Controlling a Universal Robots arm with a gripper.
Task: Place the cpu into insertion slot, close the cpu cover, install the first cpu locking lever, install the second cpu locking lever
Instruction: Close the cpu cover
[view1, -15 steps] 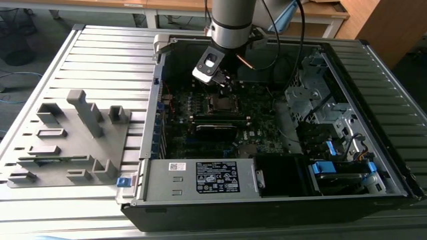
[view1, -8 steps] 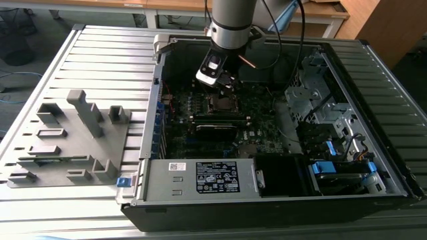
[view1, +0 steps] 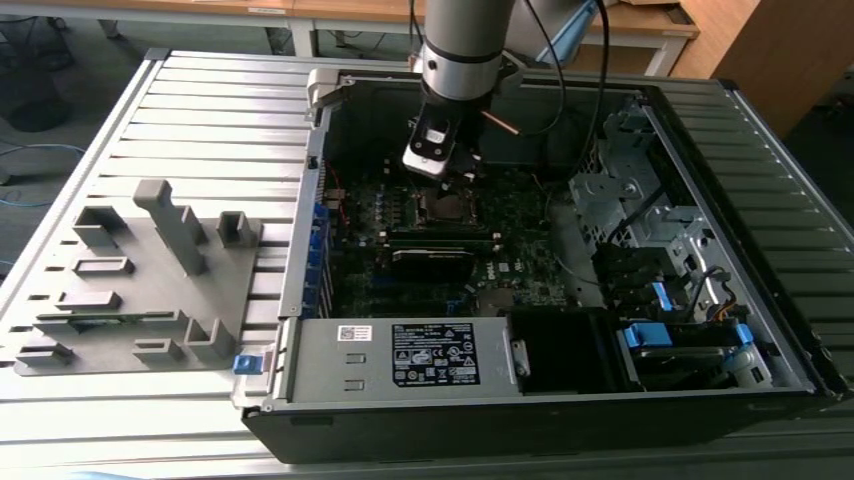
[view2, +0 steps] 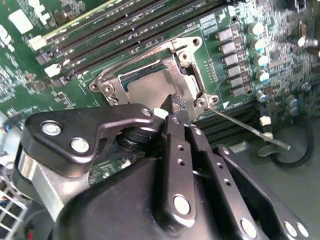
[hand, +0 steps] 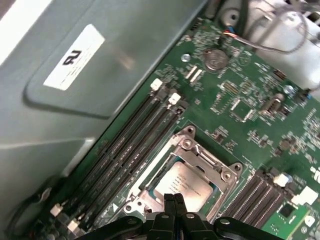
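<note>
The cpu (hand: 182, 181) lies flat in the insertion slot (view1: 445, 206) on the green board, its silvery top showing through the window of the cpu cover (hand: 207, 160). The cover (view2: 190, 82) lies down around the chip (view2: 147, 90). My gripper (view2: 176, 103) is shut with nothing between its fingers. Its tips (hand: 174, 199) hover at the edge of the socket frame, just over the rim. In the exterior view the gripper (view1: 458, 178) hangs inside the open computer case, right above the socket. One thin wire locking lever (view2: 250, 129) sticks out sideways, free of the socket.
Long black memory slots (hand: 135, 135) run beside the socket. A grey case wall (hand: 75, 100) stands close behind them. The power supply box (view1: 400, 355) and drive cage (view1: 627, 200) bound the board. A grey parts fixture (view1: 147, 280) sits on the slatted table at the exterior view's left.
</note>
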